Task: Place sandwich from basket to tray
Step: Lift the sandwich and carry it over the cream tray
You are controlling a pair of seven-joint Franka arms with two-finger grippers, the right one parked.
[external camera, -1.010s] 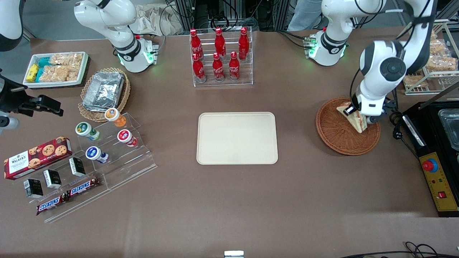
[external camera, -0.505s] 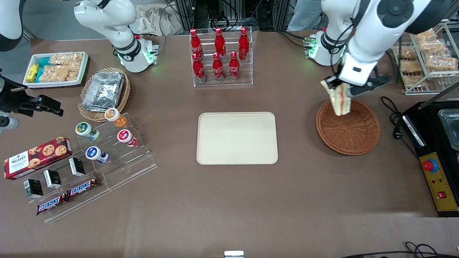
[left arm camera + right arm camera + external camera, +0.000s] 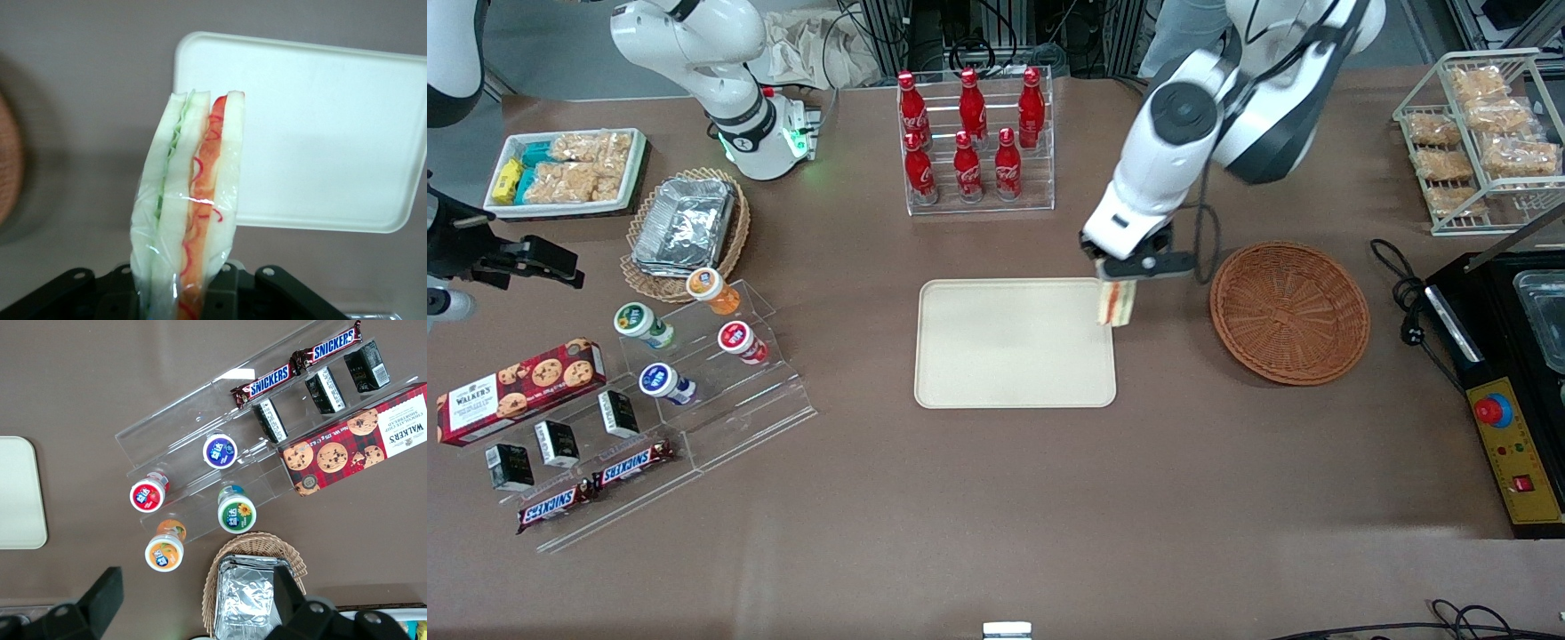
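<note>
Front view: gripper point(image 3: 1119, 286) above cream rectangular plastic tray point(image 3: 1005, 356) edge nearest empty brown wicker basket point(image 3: 1289, 311), jaws clamped on wrapped triangular white-bread sandwich point(image 3: 1116, 304).

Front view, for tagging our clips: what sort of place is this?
Probably a lab mock-up of a snack counter: cola bottles in a rack, Snickers bars. The gripper carries a sandwich over the tray.

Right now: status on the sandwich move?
Tool shut on sandwich, hanging over the tray edge nearest the basket. Basket holds nothing. Tray bare, nothing blocking the drop.
</note>
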